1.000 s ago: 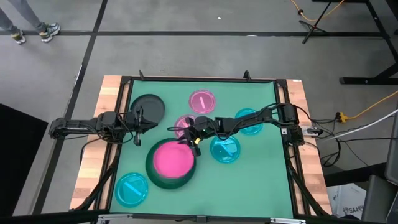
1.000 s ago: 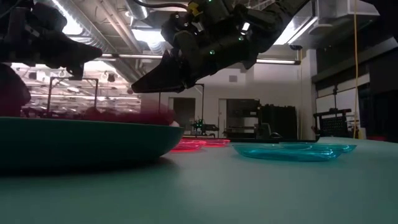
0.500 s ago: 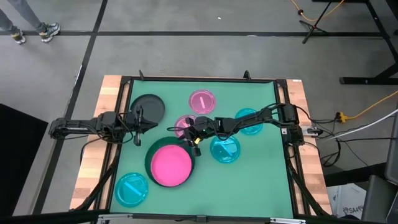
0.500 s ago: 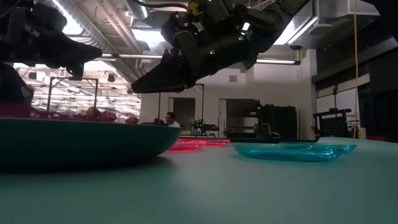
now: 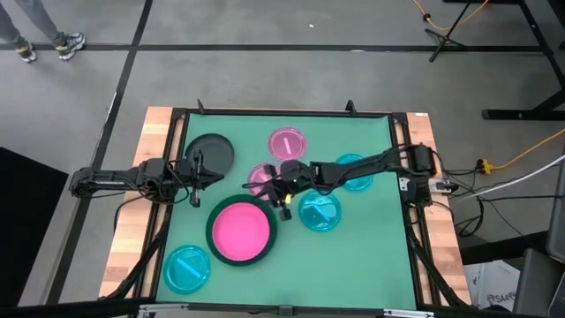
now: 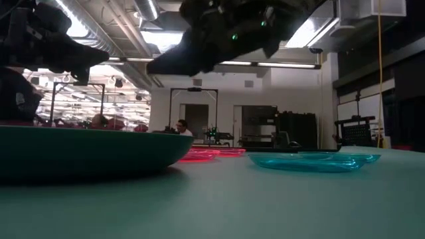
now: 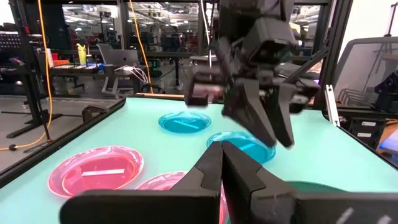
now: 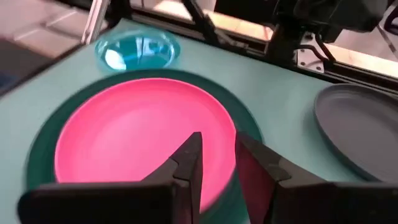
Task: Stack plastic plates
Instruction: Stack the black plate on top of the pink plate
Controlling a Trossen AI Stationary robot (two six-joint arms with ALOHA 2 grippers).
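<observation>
The medium pink plate (image 5: 239, 231) lies flat inside the large dark green plate (image 5: 212, 240), near the table's near-left part; the right wrist view shows the pink plate (image 8: 137, 134) too. My right gripper (image 5: 282, 196) hovers open just right of and above this pair (image 8: 217, 155), touching nothing. My left gripper (image 5: 209, 175) waits shut (image 7: 224, 165) between the stack and the medium dark plate (image 5: 210, 152). Two small pink plates (image 5: 285, 143) (image 5: 259, 176) and three cyan plates (image 5: 319, 213) (image 5: 351, 172) (image 5: 187, 268) rest on the mat.
The teal mat is framed by black rails and wooden side boards (image 5: 132, 238). One small pink plate lies partly under my right arm (image 5: 335, 174). Bare mat shows along the near edge to the right (image 5: 353, 274). People and shelving show in the room beyond.
The pink plate, which stood tilted with one edge raised over the green plate, has dropped flat into it. My right gripper has risen and drawn slightly toward the table's right edge, away from the stack.
</observation>
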